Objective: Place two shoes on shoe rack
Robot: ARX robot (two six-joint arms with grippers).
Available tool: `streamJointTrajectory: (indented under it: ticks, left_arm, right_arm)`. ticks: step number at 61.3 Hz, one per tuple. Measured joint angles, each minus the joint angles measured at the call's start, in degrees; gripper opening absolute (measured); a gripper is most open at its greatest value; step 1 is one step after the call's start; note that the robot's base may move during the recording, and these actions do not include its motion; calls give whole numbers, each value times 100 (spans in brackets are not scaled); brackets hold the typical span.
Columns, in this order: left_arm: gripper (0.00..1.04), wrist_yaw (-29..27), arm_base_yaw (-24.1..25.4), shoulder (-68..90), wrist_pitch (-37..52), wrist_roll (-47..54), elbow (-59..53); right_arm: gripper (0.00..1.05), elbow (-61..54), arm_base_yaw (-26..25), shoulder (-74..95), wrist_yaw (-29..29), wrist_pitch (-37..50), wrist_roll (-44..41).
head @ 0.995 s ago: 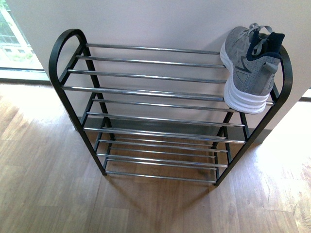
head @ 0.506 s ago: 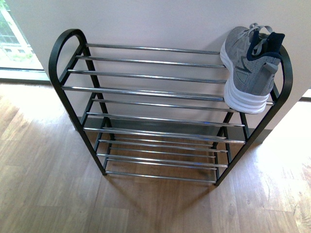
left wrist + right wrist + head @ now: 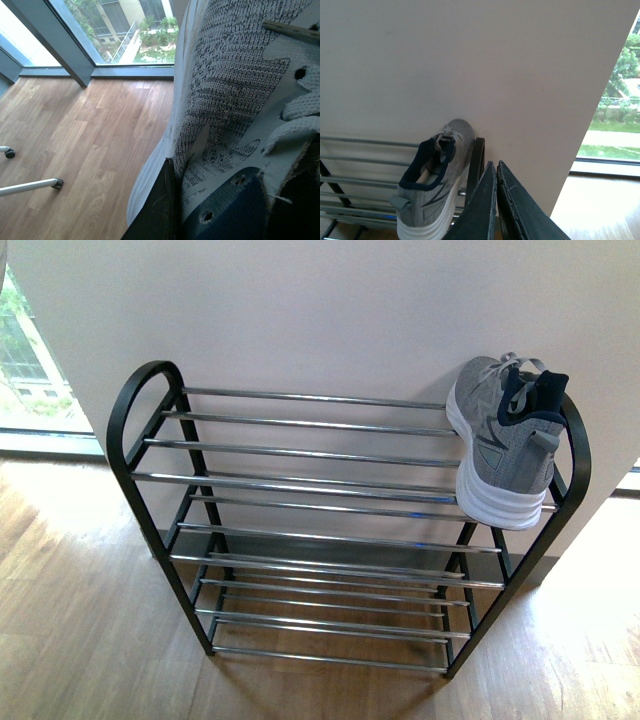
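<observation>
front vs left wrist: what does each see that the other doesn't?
Front only: the shoe rack against the wall, with one grey sneaker on the right end of its top tier. Neither arm is in view.

Left wrist only: a second grey knit sneaker filling the frame close up, held at the left tool, plus metal furniture legs on the floor.

Both: the wood floor and a window with greenery outside. Neither view shows both sneakers.
</observation>
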Motion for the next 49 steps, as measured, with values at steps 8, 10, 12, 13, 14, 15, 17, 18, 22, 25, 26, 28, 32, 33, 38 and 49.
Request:
streamJointTrajectory:
  ticks: [8,10,12,13,14,15,17,18,22,25,26,28,32,33,38,49]
  left_arm:
    - [2,2,0,0,0,0,0]
    - [2,2,0,0,0,0,0]
    - [2,2,0,0,0,0,0]
    - [2,2,0,0,0,0,0]
    - [2,2,0,0,0,0,0]
    - [2,2,0,0,0,0,0]
    - [2,2,0,0,0,0,0]
    - [2,2,0,0,0,0,0]
    - [2,-7,0,0,0,0,0]
    - [2,-7,0,0,0,0,0]
    - [2,-4,0,0,0,0,0]
    - [2,0,0,0,0,0,0]
    - [2,4,0,0,0,0,0]
    - [2,4,0,0,0,0,0]
    - [2,-2,0,0,0,0,0]
    - [2,0,0,0,0,0,0]
  right_arm:
    - [1,-282,345,-396,393,-120,2]
    - [1,-334,398,-485,393,-151,2]
    - [1,-387,442,-573,387,-188,2]
    - [1,-402,446,-599,387,-199,2]
    - [1,-431,448,-658,389,-227,2]
    - [1,-463,448,-717,409,-260,2]
    - [1,-507,450,-811,420,-306,2]
    - [1,-522,450,-844,431,-326,2]
    - [1,-616,452,-1040,431,-435,2]
    - [1,-688,455,-1200,431,-531,2]
    - [1,-702,455,-1233,431,-553,2]
    - [1,-734,455,-1329,431,-616,2]
    - [1,-802,455,-1552,431,-765,2]
    - [1,-811,455,-1582,431,-787,2]
    - [1,-890,455,-1871,431,-990,2]
    - [1,-1082,459,-2153,455,-984,2]
